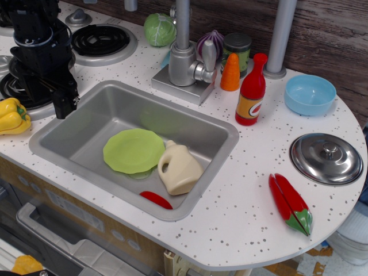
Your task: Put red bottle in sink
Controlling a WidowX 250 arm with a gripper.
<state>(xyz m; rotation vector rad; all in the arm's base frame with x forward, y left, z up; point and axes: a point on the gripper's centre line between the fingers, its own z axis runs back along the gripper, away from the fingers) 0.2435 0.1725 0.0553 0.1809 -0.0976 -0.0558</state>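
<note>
White speckled toy counter: red bottle [251, 91] stands upright, long axis vertical, just past the sink [69, 150] rim's far right corner, well apart across the basin from the black gripper [63, 102] at the left rim, whose finger state cannot be told.

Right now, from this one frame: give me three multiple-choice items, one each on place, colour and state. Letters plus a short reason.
1. Where is the red bottle?
A. in the sink
B. on the counter right of the tap
C. on the stove

2. What colour is the plate in the sink?
A. light green
B. blue
C. white

3. How is the red bottle standing?
A. lying flat
B. upright
C. held by the gripper

Answers:
1 B, it stands on the counter between the tap and the blue bowl.
2 A, it is pale green beside the cream jug.
3 B, cap up; the gripper is across the sink.
</note>
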